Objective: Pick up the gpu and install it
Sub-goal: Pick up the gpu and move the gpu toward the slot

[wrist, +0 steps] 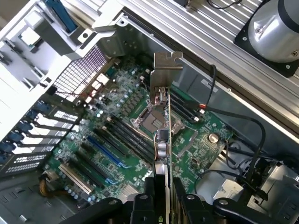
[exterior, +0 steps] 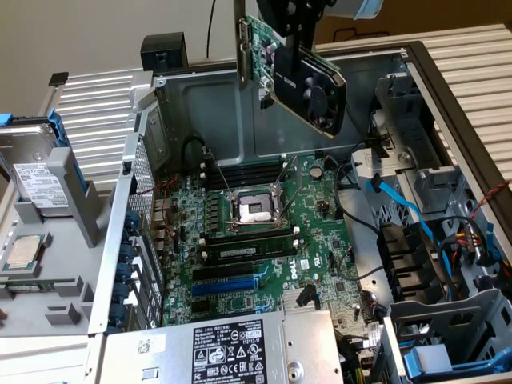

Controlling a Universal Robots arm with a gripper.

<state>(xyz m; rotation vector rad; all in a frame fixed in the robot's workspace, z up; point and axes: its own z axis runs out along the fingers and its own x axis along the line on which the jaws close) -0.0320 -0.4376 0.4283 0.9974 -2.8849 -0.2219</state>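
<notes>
Exterior view: the gripper (exterior: 292, 22) hangs above the open computer case (exterior: 216, 112). Its jaws are set narrow and clamped on the gpu (exterior: 308, 80). The card is in the air and touches nothing below it. It is tilted, with the black cooler shroud and fan facing the exterior view's right and the silver end bracket (exterior: 242, 48) toward the exterior view's left.

Wrist view: the gpu (wrist: 162, 116) appears edge-on, running away from the gripper (wrist: 163, 196). One of the fingers (wrist: 145, 205) presses against each face of the board. The end bracket (wrist: 166, 70) is at the far end of the card. Directly beneath the card lie the CPU socket (wrist: 152, 122) and the memory slots of the motherboard (wrist: 126, 154).

Task status:
1. Pick-up: complete. The card is lifted and held firmly.
2. Install: not done. The expansion slots, including the blue slot (exterior: 228, 282), sit near the power supply (exterior: 232, 344) and are empty. The card hangs well apart from them, over the socket end of the motherboard (exterior: 320, 216).
3. The card's contact edge is not yet level with the slot line, and its bracket is not at the rear slot openings of the case.

Judged from these positions, the work stands at about the halfway point, with the card carried but not seated.
</notes>
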